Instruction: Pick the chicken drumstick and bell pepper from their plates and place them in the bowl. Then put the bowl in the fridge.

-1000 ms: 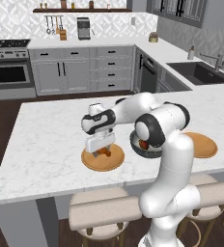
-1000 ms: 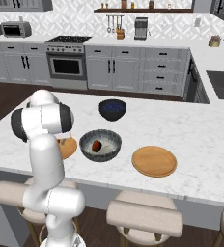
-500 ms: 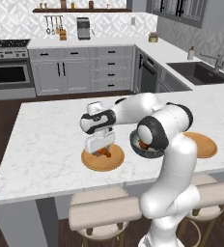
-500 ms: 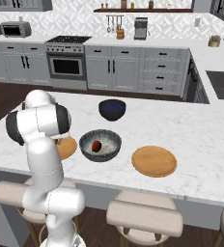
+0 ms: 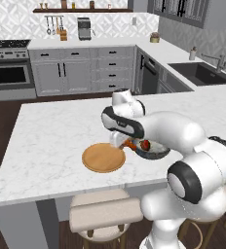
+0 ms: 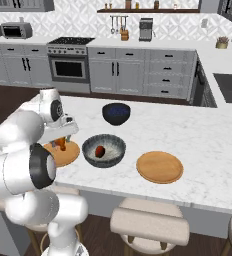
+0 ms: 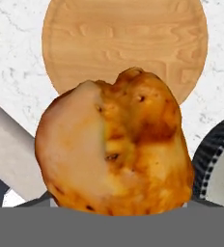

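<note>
Orange-brown, the chicken drumstick (image 7: 116, 144) is held in the tool (image 5: 127, 144) above the kitchen island (image 5: 51, 136) — just beside the grey bowl (image 6: 104, 150), between it and the emptied plate (image 5: 103, 157). The bell pepper (image 6: 100, 151) already lies inside the bowl.

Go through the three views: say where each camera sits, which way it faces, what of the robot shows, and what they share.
Left base view: behind the arm on its left, facing forward and down over the island; the arm rises from the lower right to the drumstick beside a plate.
Right base view: behind on the right, facing the same island; the arm stands at lower left, near the bowl holding the pepper.
Hand view: on the hand, looking down along the gripper.
Shared: all three show the drumstick, the near plate and the bowl.
</note>
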Controlling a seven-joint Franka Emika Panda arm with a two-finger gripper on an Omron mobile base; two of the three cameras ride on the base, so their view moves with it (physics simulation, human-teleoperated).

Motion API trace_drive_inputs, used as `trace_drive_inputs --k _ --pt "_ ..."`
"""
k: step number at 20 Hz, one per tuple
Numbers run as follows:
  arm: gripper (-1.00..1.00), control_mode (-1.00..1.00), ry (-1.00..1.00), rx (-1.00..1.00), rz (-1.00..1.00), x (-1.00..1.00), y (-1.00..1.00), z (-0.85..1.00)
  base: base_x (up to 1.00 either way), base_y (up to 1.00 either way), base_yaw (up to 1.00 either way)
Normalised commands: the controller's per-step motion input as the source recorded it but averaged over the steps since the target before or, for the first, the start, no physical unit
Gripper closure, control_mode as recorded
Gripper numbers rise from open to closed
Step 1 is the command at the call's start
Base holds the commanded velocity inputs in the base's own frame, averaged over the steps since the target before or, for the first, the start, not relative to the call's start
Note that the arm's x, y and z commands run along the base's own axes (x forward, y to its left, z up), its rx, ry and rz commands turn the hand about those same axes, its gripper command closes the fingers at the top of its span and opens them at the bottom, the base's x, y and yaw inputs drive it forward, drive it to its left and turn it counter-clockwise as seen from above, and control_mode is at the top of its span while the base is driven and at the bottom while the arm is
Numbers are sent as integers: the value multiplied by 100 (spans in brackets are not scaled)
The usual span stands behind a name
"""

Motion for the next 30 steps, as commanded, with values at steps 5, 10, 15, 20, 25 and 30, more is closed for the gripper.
trace_drive_inputs --k 5,10,15,20,25,30 --pt "100 -100 -13 7 0 -18 -100 55 0 0 0" --pt "100 -100 2 5 -2 9 -100 47 0 0 0" --pt "100 -100 10 5 -3 63 -81 2 0 0 0" --pt "100 -100 13 6 0 51 -10 -33 0 0 0" --pt "100 -100 16 3 -1 35 0 -39 0 0 0" --pt "100 -100 11 0 -4 17 -18 -13 0 0 0"
